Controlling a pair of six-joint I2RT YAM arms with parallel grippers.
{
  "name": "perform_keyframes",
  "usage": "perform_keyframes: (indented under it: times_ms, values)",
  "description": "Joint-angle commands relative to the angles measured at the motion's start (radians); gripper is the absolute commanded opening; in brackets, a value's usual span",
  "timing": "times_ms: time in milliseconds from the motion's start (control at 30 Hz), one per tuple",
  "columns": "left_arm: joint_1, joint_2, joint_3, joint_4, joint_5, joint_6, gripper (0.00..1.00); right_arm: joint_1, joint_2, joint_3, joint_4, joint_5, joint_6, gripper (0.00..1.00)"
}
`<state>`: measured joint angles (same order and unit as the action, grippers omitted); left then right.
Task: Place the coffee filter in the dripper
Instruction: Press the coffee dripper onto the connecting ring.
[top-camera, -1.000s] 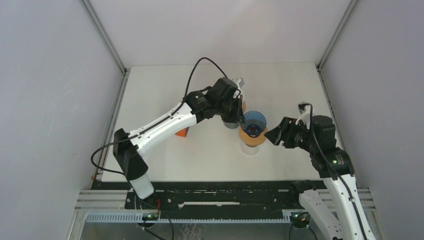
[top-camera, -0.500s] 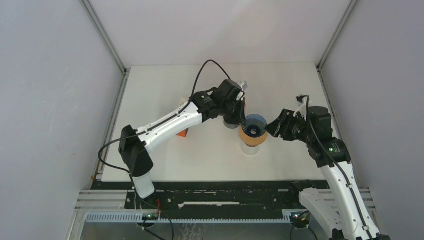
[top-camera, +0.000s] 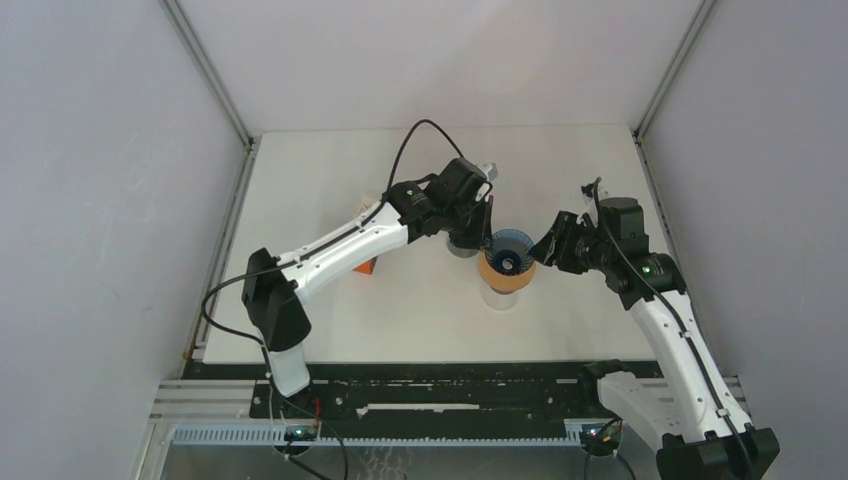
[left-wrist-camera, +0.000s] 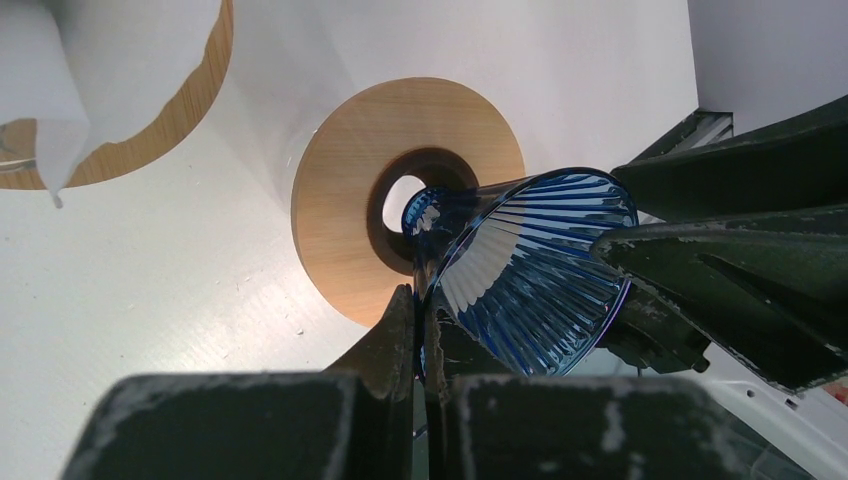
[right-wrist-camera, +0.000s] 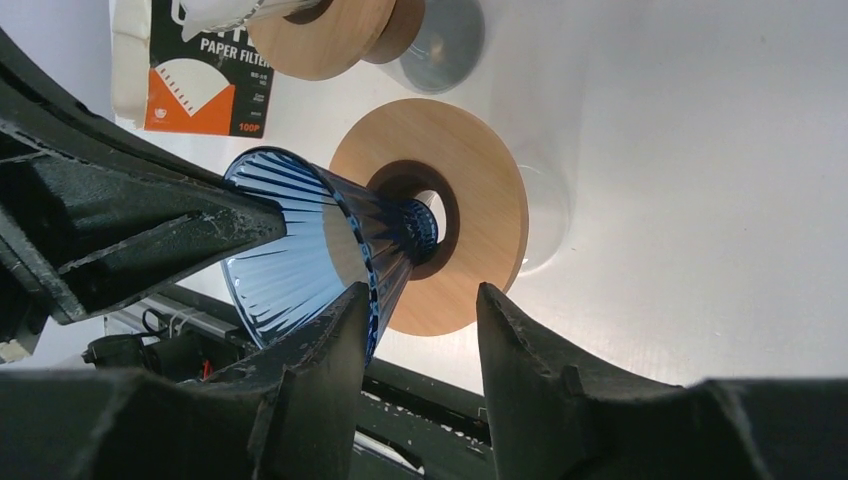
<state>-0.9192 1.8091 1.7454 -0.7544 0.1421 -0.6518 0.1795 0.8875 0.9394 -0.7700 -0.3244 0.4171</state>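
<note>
Now the left pincer (left-wrist-camera: 420, 335) is pressed together on the rim of the blue ribbed dripper (left-wrist-camera: 530, 280), pinching the glass edge between its two fingers. The dripper's narrow end sits in the hole of a wooden ring (left-wrist-camera: 340, 190), and the ring lies on a clear glass (right-wrist-camera: 548, 215) standing on the white desk (top-camera: 400, 310).

The right pincer (right-wrist-camera: 420, 335) is about half open and closing. It hangs just beside the dripper on the side away from the left arm. One finger lies close along the cone's wall and the other is out past the ring. Whether the near finger touches the cone cannot be told.

The white paper filter (left-wrist-camera: 70, 80) is not in the blue dripper. It sits apart, in a second ring (left-wrist-camera: 190, 110) of the same wood. That ring stands near the first one, on the far side of it, mostly hidden under the left arm in the top view. A filter box (right-wrist-camera: 200, 75) printed in orange, black and white lies on the desk close to that second ring.
</note>
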Motion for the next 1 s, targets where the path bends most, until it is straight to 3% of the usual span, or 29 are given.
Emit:
perform_keyframes:
  times_ms: [0, 733, 967]
  values:
    - [-0.004, 0.001, 0.07, 0.009, 0.018, 0.024, 0.0, 0.008, 0.022, 0.048, 0.022, -0.01, -0.016, 0.51]
    - [-0.004, 0.04, 0.074, -0.022, 0.048, 0.03, 0.0, 0.046, 0.167, 0.103, -0.053, 0.011, -0.086, 0.4]
    - [-0.003, 0.056, 0.085, -0.043, 0.051, 0.04, 0.0, 0.061, 0.19, 0.105, -0.069, 0.044, -0.099, 0.3]
